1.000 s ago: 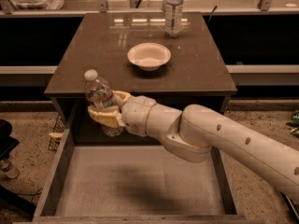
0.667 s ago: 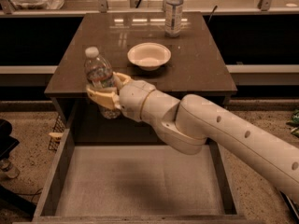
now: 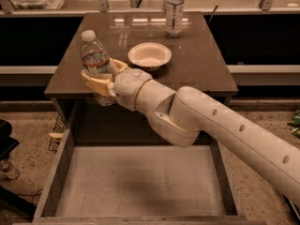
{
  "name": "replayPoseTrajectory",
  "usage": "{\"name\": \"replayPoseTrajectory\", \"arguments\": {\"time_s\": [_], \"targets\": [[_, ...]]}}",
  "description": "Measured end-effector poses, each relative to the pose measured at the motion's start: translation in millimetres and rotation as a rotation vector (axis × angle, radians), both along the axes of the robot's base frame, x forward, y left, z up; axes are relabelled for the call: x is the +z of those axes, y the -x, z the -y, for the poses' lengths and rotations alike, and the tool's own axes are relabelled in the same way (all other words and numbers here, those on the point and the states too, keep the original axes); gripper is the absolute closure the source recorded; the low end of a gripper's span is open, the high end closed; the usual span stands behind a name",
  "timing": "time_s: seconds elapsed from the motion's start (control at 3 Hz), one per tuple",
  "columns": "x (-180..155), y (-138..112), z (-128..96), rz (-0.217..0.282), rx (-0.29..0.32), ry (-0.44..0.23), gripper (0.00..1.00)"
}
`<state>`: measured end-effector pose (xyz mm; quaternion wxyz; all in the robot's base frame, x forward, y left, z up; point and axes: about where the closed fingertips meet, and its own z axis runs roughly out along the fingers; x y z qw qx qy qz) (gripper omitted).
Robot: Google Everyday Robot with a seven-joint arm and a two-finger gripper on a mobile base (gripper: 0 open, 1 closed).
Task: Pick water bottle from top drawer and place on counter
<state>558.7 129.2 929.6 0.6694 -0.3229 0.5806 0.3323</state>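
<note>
Tool [image 3: 103, 76] pads are clamped on the lower body of the water bottle [image 3: 95, 60], one pale finger on its left side and one behind it on the right. The tool sits at the near-left corner of the tabletop [image 3: 201, 64].

Over the last second the arm has raised the bottle from in front of the tabletop's near edge. Its white cap and shoulders now show against the dark surface, while its base still overlaps that edge. The top drawer [image 3: 140, 186] lies open below with nothing on its liner, so the pick looks done and the placing step is in hand.

The bottle stands nearly upright in the grasp, leaning slightly left. A white bowl [image 3: 149, 55] sits just to its right, and a taller clear bottle [image 3: 174, 11] stands at the far edge. A set-down at the near-left would probably avoid both.
</note>
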Motion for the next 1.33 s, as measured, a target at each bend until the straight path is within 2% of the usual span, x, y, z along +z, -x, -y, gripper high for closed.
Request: {"name": "replayPoseTrajectory", "arguments": {"time_s": [0.33, 0.67, 1.0, 1.33], "targets": [[22, -26, -11, -0.023, -0.045, -0.027, 1.00], [45, -69, -26, -0.041, -0.118, -0.061, 1.00], [52, -119, -50, -0.055, -0.193, -0.079, 1.00], [46, -164, -71, -0.046, -0.245, -0.104, 1.00]]}}
